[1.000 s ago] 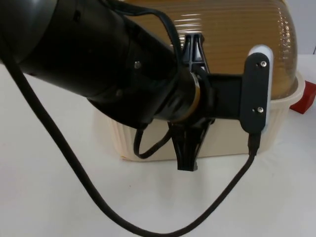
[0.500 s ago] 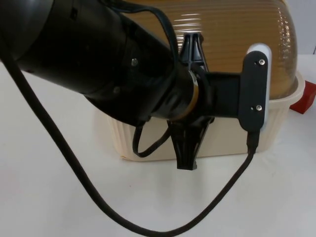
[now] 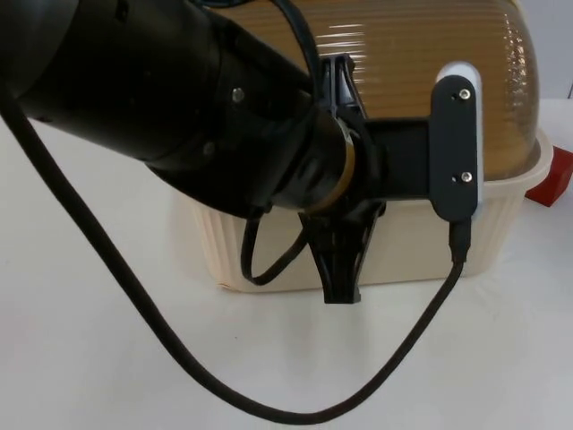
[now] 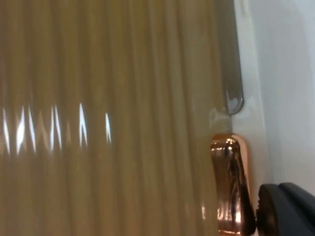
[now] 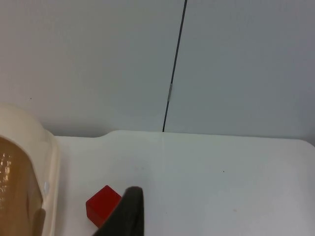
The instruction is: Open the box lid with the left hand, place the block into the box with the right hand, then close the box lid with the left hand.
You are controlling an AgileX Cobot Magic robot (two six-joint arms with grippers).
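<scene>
Top view: the left arm reaches across the cream box (image 3: 394,255), whose ribbed amber lid (image 3: 430,72) is down. The left claw (image 3: 340,269) hangs at the box's front wall; I cannot tell whether it is open or closed. The red block (image 3: 557,177) lies on the white surface (image 3: 107,358) just beside the box.

Left wrist view: the lid sits close, with a copper handle (image 4: 229,184) beside it.

Right wrist view: the block sits near the box; the right claw's state cannot be told.
</scene>
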